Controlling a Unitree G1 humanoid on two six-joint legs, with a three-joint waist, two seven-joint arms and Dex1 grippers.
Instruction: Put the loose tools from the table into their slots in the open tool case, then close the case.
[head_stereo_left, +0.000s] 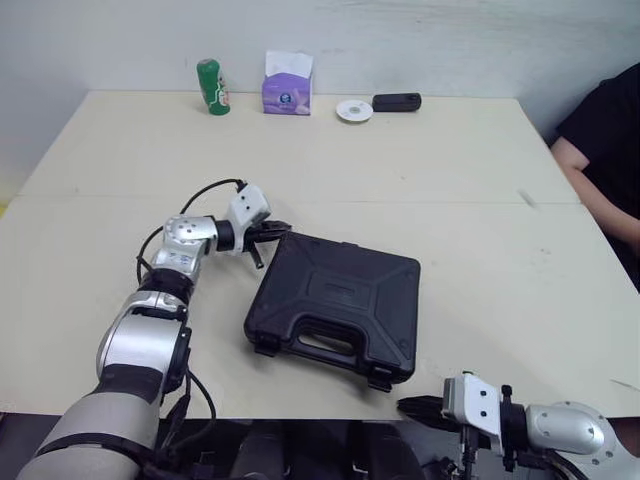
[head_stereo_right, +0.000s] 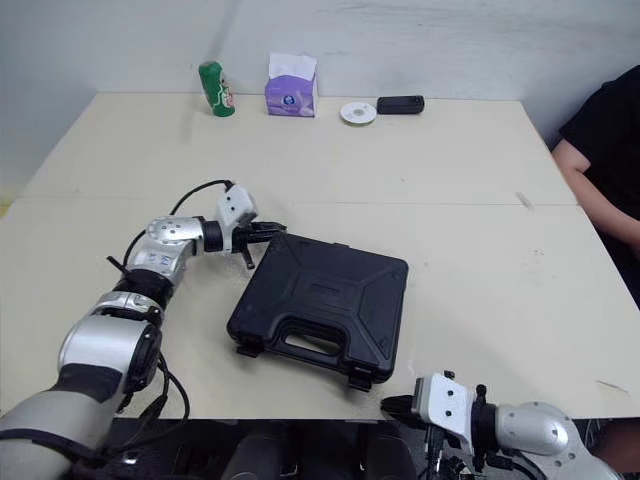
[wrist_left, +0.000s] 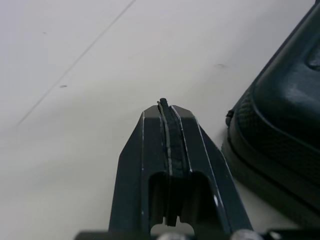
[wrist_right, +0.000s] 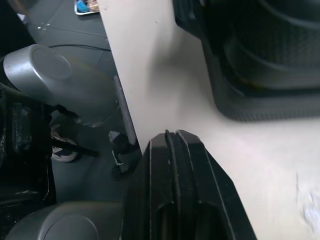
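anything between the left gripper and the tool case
Nothing visible. The shut left gripper sits close beside the closed tool case's far left corner, with only bare table between them.

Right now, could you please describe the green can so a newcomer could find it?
Look to the far edge of the table, where four small things sit in a row. The green can is leftmost, beside the purple tissue box; nothing else there is green.

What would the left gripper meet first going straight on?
Probably bare table: the shut left gripper points just past the closed tool case, beside its corner, though it might graze it.
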